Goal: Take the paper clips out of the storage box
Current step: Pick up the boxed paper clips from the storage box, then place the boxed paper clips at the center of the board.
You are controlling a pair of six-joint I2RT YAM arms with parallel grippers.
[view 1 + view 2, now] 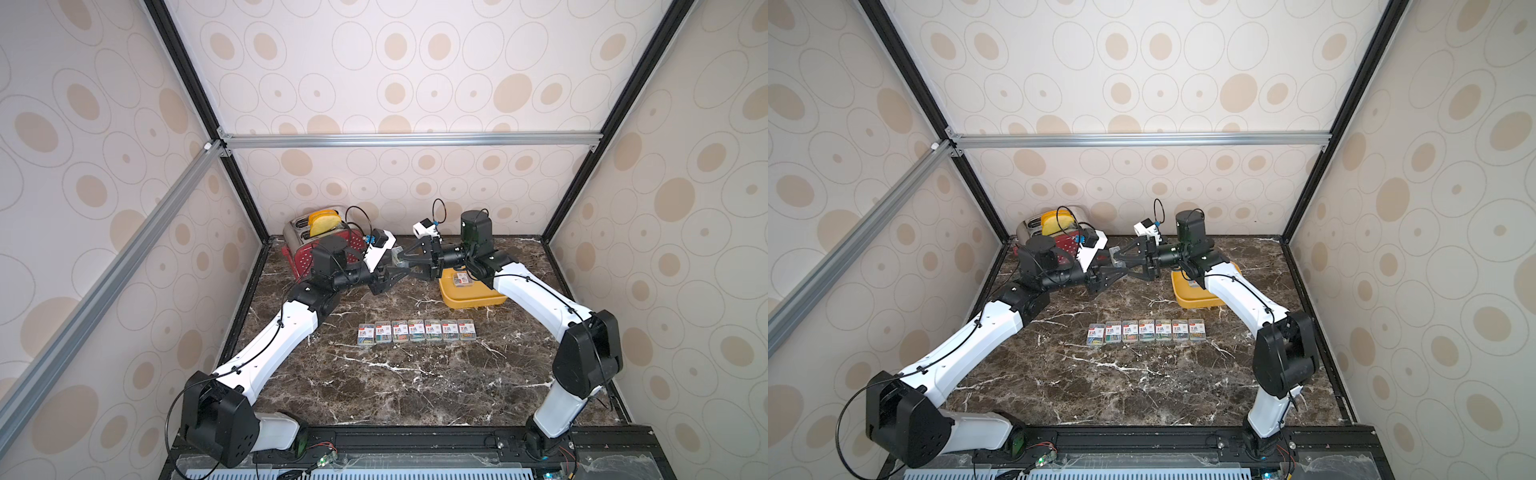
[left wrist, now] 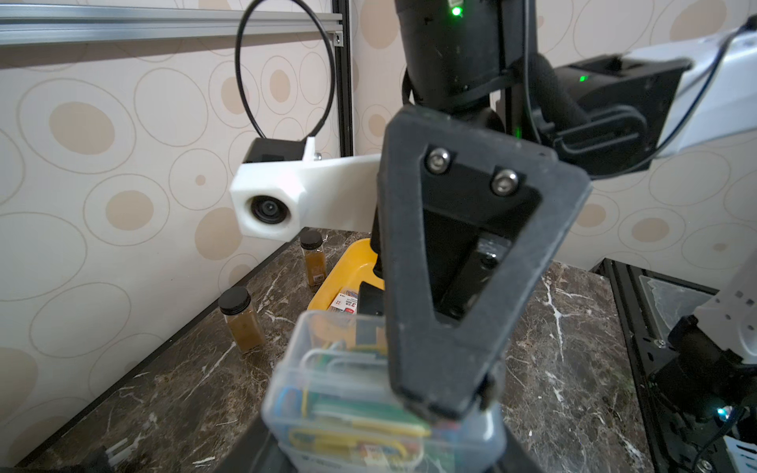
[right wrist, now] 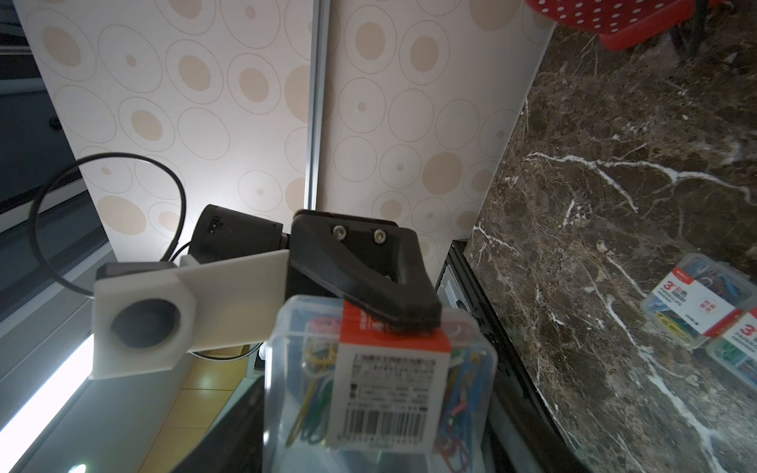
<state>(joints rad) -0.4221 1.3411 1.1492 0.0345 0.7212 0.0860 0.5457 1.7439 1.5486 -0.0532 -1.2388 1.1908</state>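
Case [image 3: 381, 368] (aloft), right gripper [image 1: 405, 260] holding, left gripper [image 1: 400, 268] clamping

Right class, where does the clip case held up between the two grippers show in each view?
In a top view: held clip case, mid-air, near centre.
In a top view: mid-air, slightly left of centre.
Left wrist: nearest the lens, before the storage box.
Right wrist: nearest the lens, barcode showing.
Shared landmark: marble table.

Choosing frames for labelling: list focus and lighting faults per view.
Both top views: evenly lit, sharp, but the row of clip cases is too small to read. Left wrist view: held clip case blurred up close, bottles sharper. Right wrist view: barcode label soft, a white strip blown out.
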